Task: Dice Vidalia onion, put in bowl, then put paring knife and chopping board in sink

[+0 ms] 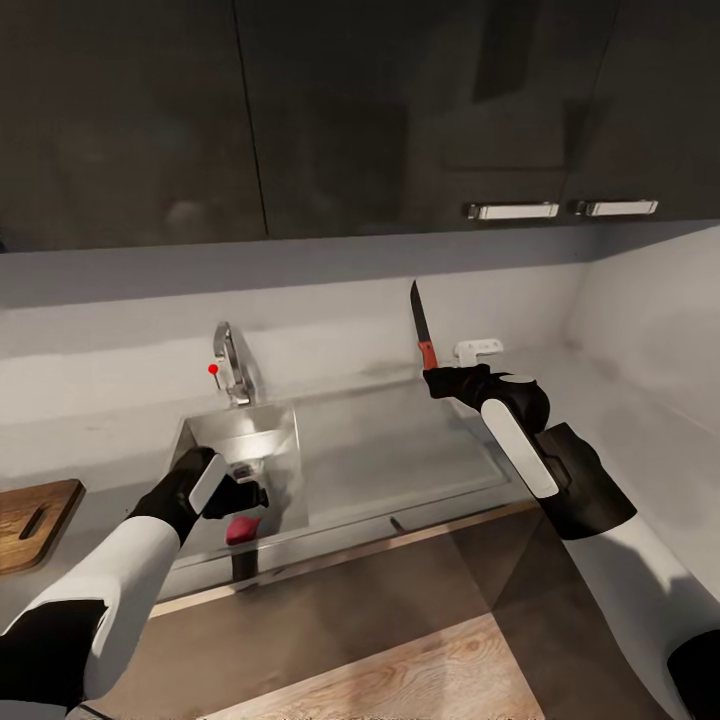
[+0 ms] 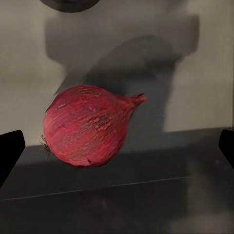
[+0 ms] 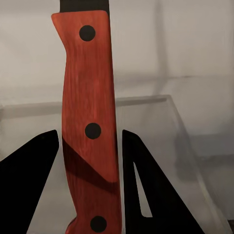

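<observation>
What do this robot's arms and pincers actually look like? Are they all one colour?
No, they are two-tone. Both arms have glossy white shells with black joint sections, and a white oval panel sits on each black wrist. The left pincer and right pincer are matte black; the right wrist view shows flat, wedge-shaped black fingers, one with a narrow slot. No cables or markings show.

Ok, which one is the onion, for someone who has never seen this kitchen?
Find the grey steel sink basin below the chrome tap. Over its front edge, the left gripper has its fingers open either side of a round, dark red onion. Its papery red skin and pointed tip set it apart.
</observation>
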Controlling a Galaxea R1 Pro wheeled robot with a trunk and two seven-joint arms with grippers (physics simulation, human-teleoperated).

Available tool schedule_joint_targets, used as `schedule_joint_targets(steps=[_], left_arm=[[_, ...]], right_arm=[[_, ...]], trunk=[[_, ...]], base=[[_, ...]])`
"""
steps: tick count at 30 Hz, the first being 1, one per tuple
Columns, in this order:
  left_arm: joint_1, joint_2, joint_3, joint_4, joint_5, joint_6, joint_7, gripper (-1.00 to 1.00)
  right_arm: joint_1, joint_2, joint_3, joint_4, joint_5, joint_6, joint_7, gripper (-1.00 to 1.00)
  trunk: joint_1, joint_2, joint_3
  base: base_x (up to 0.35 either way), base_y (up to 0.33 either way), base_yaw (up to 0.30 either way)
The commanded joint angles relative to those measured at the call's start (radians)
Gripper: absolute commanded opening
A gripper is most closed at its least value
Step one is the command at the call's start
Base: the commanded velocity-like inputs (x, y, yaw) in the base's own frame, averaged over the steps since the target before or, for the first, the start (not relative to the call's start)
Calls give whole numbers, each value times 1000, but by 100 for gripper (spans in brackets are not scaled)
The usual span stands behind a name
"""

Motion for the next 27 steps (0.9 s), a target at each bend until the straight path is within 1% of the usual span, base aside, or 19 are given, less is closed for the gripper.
schedule_joint_targets(steps=[1, 27], left_arm=[[-1, 0, 1, -1, 11, 4, 9, 100], [-1, 4, 0, -3, 11, 0, 9, 100]], right_arm=[[-2, -1, 3, -1, -10, 1, -10, -100], [-2, -1, 3, -1, -11, 2, -10, -100]], trunk=[[1, -2, -4], [1, -2, -46]], base=[[0, 0, 0], [0, 0, 0]])
